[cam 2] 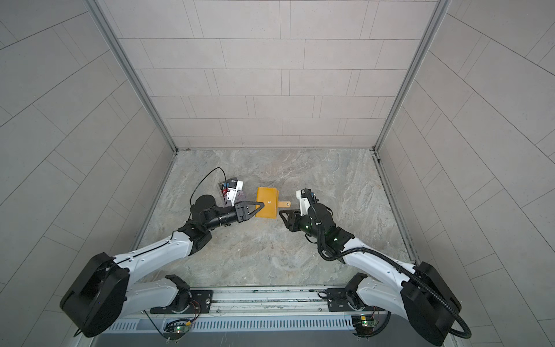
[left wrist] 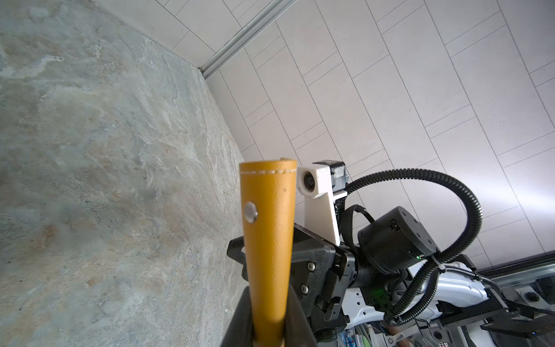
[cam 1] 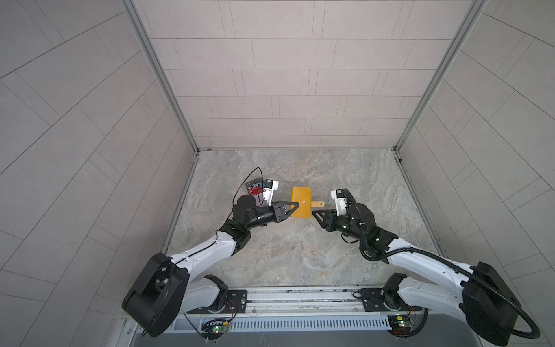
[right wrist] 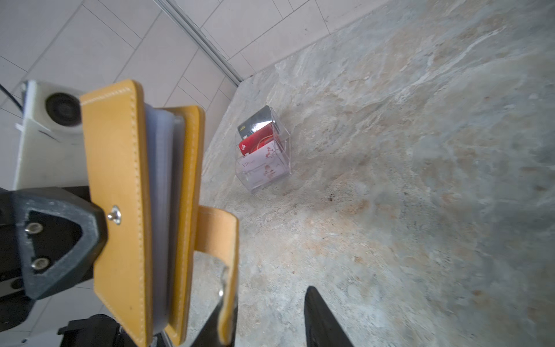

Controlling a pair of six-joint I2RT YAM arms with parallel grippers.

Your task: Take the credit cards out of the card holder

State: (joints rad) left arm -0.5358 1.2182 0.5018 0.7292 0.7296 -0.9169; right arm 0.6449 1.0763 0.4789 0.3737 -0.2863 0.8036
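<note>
Top views: the left gripper [cam 1: 295,206] is clamped on the spine side of the card holder [cam 1: 304,196], whose mustard cover faces up near the middle of the table [cam 1: 300,264]. Its strap tab [cam 1: 317,204] is unsnapped and points toward the right gripper [cam 1: 316,214], which sits just beside the tab's end. An acrylic box [cam 2: 229,187] of cards stands behind the left arm, near the holder but apart from it. Left wrist view: the cover, with its snap stud [left wrist: 250,211], runs out from between the fingers closed on it; the right gripper lies beyond. Right wrist view: the right gripper's jaws stand apart. The tab's end lies outside the gap, in front of one finger, and the other is clear of it, so nothing is pinched. The covers are slightly parted and show pale clear sleeves [right wrist: 162,180]. The credit cards cannot be made out at this edge-on angle and are probably inside the sleeves. A red card [right wrist: 255,141] stands in the box between a black one and a pale one. Progress: early; the strap is freed, the booklet remains to be spread, and every card remains to be drawn out
</note>
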